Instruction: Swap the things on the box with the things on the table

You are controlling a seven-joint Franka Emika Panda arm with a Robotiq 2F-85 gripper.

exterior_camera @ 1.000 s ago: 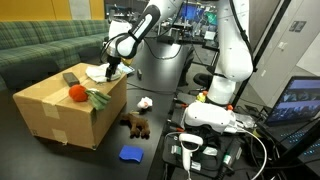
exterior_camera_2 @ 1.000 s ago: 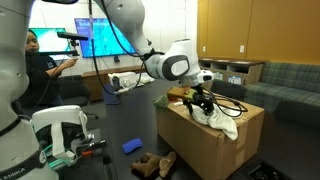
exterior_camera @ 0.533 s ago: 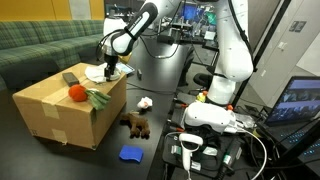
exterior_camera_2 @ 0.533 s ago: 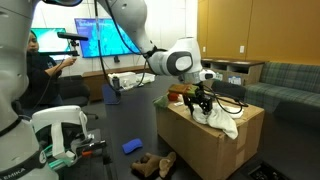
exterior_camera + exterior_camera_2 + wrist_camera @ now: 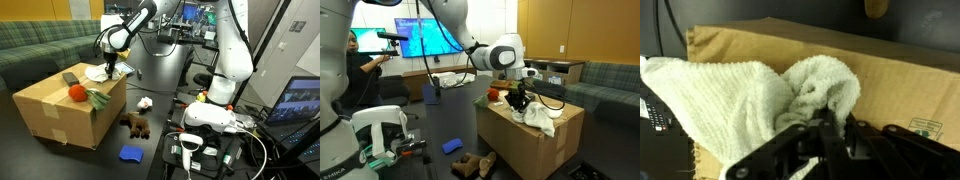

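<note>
Box (image 5: 60, 112) stands on the black surface (image 5: 30, 158), at 9 o'clock in an exterior view. End effector (image 5: 110, 69) is low over the box top's 1 o'clock corner, jaws narrow, pinching a raised fold of white towel (image 5: 735, 100). In the wrist view the fingers (image 5: 800, 140) sit nearly together in the cloth. The rest of the towel is spread on the cardboard. Orange ball (image 5: 75, 93) lies near the top's centre, with a green item (image 5: 97, 99) at its 3 o'clock. On the surface, at 4 o'clock of the box, is a brown plush (image 5: 136, 124). A blue pad (image 5: 130, 153) lies at the plush's 6 o'clock.
</note>
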